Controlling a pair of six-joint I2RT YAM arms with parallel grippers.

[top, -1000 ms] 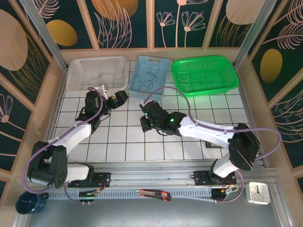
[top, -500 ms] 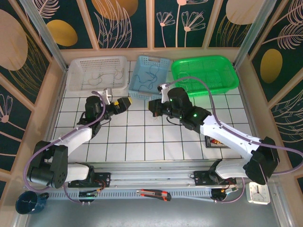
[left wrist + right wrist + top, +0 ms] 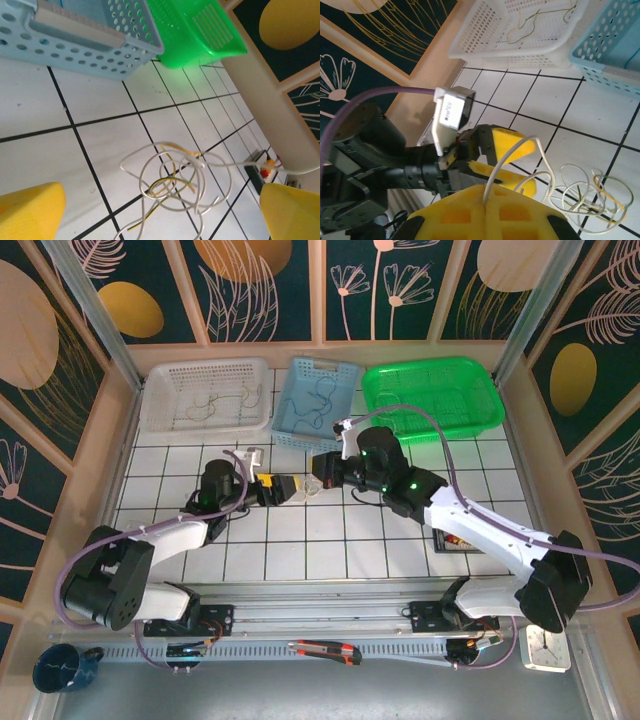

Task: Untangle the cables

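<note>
1. The left pincer (image 3: 288,487) has slid right and toward the arm bases, from below the white basket (image 3: 205,365) to just beside the cables (image 3: 312,487).
2. The right pincer (image 3: 322,470) has moved up toward the blue basket (image 3: 296,436), and its arm has stretched out.
3. The cables now sit between the 2 pincers.

Ahead of the left gripper (image 3: 288,487), in line with its spread fingers (image 3: 30,210), the path is taken up by the cables (image 3: 175,180), with the right gripper (image 3: 319,470) closed on a strand just beyond. On the far side of both, passage is barred by the blue basket (image 3: 75,55) wall. Bare tiles (image 3: 290,550) are left free on the near side.
</note>
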